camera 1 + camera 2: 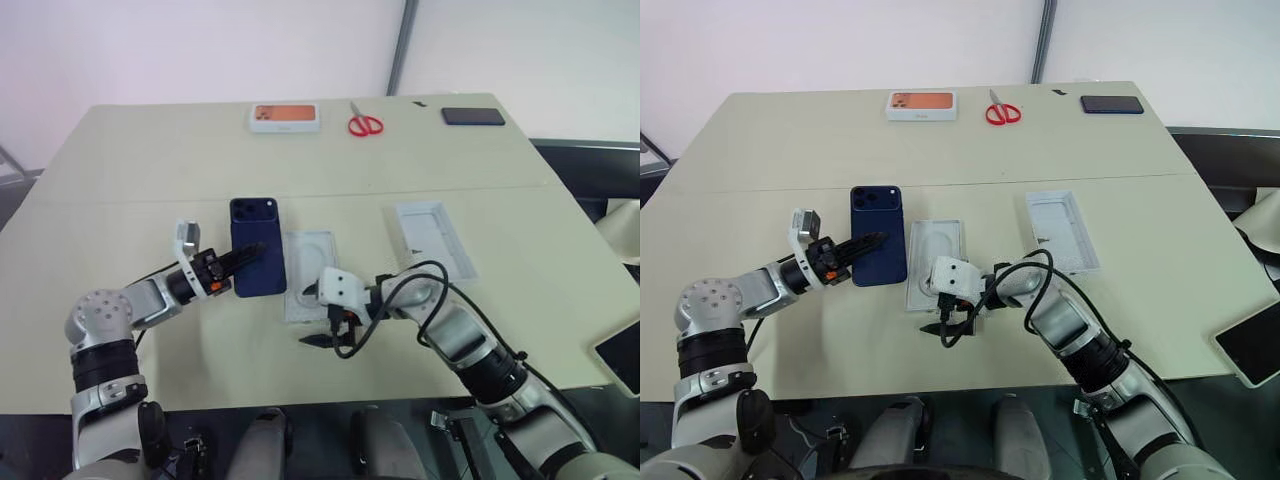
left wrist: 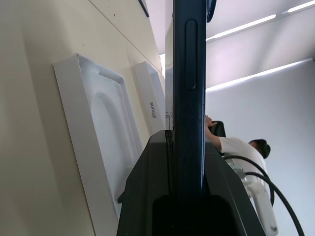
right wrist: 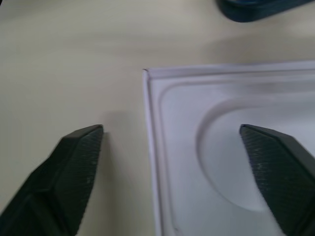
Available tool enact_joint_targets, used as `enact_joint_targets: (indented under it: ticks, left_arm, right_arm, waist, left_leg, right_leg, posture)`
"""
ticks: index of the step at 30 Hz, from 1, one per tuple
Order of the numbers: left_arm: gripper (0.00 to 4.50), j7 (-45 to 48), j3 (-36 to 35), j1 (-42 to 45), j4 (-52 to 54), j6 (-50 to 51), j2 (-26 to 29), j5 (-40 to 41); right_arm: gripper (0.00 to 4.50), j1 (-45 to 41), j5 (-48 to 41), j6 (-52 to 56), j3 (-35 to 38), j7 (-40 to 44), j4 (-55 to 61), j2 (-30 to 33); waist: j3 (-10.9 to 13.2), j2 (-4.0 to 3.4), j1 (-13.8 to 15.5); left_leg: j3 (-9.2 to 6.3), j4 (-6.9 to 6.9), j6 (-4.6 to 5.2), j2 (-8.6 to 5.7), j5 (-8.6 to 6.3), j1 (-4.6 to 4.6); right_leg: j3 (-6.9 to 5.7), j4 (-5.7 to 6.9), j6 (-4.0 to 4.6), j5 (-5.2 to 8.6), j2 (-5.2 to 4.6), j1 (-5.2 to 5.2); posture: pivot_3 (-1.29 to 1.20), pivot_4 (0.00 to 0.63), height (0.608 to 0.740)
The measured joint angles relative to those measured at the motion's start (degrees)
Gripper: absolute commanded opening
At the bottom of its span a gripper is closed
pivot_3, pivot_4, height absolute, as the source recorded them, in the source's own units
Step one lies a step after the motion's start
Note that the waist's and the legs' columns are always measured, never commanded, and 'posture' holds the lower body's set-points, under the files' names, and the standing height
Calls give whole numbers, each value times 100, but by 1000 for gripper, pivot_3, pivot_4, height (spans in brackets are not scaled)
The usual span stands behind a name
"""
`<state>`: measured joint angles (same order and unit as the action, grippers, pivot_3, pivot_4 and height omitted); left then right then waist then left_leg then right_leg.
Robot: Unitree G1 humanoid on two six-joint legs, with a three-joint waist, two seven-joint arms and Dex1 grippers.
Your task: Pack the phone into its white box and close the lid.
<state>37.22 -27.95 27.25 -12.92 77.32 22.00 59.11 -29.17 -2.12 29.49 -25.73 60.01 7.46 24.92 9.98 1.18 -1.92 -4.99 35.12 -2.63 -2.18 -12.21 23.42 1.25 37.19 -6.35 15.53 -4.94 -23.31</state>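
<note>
Landmark: white box [image 1: 309, 260], a shallow tray lying near the front middle of the beige table [image 1: 130, 180].

1. Left gripper [image 1: 245, 256]: fingers clamped on the phone [image 1: 257, 245], a dark navy smartphone held off the table just left of the white box, glossy back and camera cluster facing up. The left wrist view shows the phone edge-on between the 2 black fingers [image 2: 147, 196].
2. Right gripper [image 3: 172, 162]: jaws spread wide, holding nothing, poised over the white box's near corner; 1 finger over the table, the other over the tray.
3. White box: molded inner floor with a round recess; no contents.
4. Lid [image 1: 434, 236]: deeper white tray, open side up, right of the white box and well apart; nothing inside it.
5. Far beyond the white box, along the table's back edge: box picturing an orange phone [image 1: 284, 117], red-handled scissors [image 1: 365, 122], black phone [image 1: 473, 116].
</note>
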Motion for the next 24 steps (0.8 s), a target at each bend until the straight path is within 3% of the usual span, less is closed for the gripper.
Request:
enact_joint_targets:
  ticks: [5,12,17,24]
  left_arm:
    - [0,-335,-5,-42,176,99,-285,138]
    - [0,-846,66,-134,475,83,-894,194]
    - [0,-1109,309,-304,633,38,-1256,213]
    - [0,-1166,589,-304,631,-157,-1221,103]
  right_arm:
    - [4440,31,-542,30,829,235,200,620]
    - [4440,458,-1117,-679,1924,281,-63,870]
    - [4440,897,-1218,-1187,2159,399,-256,1037]
    - [4440,899,-1190,-1368,2109,307,-312,1016]
  waist:
    - [2,4,100]
    - [7,12,121]
    - [9,14,98]
    - [9,14,120]
  left_leg:
    - [3,2,1,-2,0,1]
    - [8,2,1,-5,0,1]
    - [14,5,1,-7,0,-1]
    - [12,5,1,-6,0,0]
  right_leg:
    - [-1,-4,0,0,-5,4]
    - [-2,-8,-1,0,-5,9]
    - [-1,-8,-1,0,0,10]
    - [-1,-8,0,0,6,10]
  posture:
    - [0,150,740]
    - [0,150,740]
    - [0,150,740]
    - [0,150,740]
